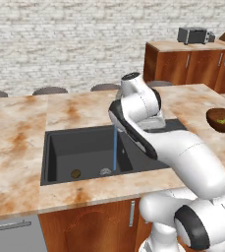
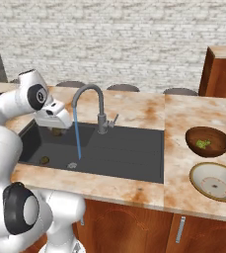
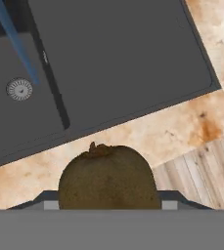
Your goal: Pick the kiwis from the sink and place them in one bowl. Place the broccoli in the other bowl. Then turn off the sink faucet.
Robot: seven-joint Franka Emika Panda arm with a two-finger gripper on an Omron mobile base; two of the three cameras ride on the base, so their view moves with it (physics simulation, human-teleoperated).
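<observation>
The hand [image 2: 56, 130] is clamped on one brown kiwi [image 3: 108, 177], which sits between its fingers and is held up above the left part of the sink [image 2: 129, 150], just left of the faucet [image 2: 100, 106] and its blue water stream [image 2: 77, 133]. The second kiwi [image 1: 75, 173] lies on the basin floor near the front left, beside the round drain [image 1: 105, 172]. On the counter [image 1: 20, 128] to the right, well apart from the hand, the broccoli [image 2: 203, 144] rests in the dark wooden bowl [image 2: 207, 141], with the pale cream bowl [image 2: 215, 181] just nearer.
</observation>
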